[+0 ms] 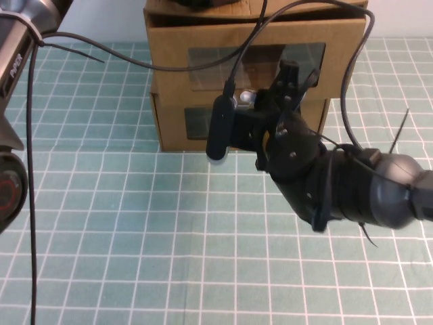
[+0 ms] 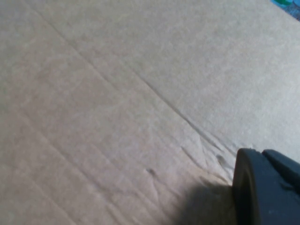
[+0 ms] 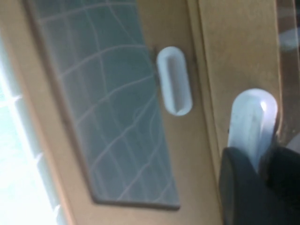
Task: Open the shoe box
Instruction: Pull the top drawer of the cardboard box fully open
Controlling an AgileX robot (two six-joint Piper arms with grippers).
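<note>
Your shoe box (image 1: 203, 40) stands at the far side of the counter (image 1: 135, 237), long axis running left to right, windowed front facing you. Your right gripper (image 1: 292, 80) is at that front, fingers nearly closed around a white handle (image 3: 252, 123). Your left gripper (image 2: 265, 183) is close to plain cardboard; you cannot tell its state.

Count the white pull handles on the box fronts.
2. The free handle sits beside a window; the gripped handle is in the right gripper at the box front. The left gripper is close over plain cardboard. More may be hidden.
</note>
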